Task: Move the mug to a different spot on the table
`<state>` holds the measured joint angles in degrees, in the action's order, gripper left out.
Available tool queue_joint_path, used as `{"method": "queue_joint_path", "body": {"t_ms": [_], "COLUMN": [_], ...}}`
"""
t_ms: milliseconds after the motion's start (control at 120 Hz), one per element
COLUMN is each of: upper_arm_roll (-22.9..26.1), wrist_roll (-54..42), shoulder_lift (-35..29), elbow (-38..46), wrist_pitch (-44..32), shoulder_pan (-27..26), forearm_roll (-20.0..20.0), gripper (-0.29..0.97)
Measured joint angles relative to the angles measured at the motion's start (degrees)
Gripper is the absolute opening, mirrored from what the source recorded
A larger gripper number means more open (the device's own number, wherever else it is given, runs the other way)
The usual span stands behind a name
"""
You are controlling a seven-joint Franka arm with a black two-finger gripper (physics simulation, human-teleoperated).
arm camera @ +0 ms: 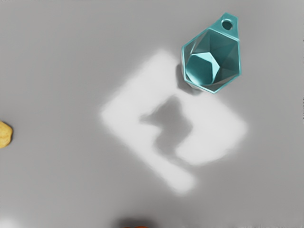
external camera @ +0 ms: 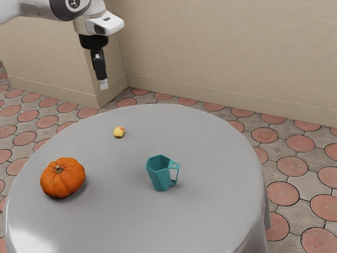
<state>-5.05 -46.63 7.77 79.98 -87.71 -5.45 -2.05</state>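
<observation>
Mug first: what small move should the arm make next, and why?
Probably carry the gripper across toward the mug and start lowering. It hangs high above the table, and the upright mug stands off to one side of it, untouched.

the wrist view's edge cuts the small yellow thing (arm camera: 4,134) and blurred pumpkin (arm camera: 136,224).

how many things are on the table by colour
teal: 1, the mug
orange: 1, the pumpkin
yellow: 1, the small yellow piece
total: 3
</observation>
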Motion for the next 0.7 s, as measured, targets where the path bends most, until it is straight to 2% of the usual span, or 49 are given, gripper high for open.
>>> {"method": "queue_joint_path", "body": {"t_ms": [308,508,608,700], "upper_arm_roll": [0.37,7.75,8.73,8.92], "wrist_roll": [-2.82,-4.76,-7.12,-8.92], "shoulder_lift": [0.83,4.53,7.74,9.03], "elbow": [0.15,-0.14,-0.37,2.69], "wrist_pitch": [0.0,-0.21,-1.61,-5.23], "shoulder_pan": [-0.66,-2.31,-2.35,-2.86], "forearm_roll": [0.02,-0.65,-0.86,-0.75], "gripper": [0.68,0.68,0.68,0.68]}}
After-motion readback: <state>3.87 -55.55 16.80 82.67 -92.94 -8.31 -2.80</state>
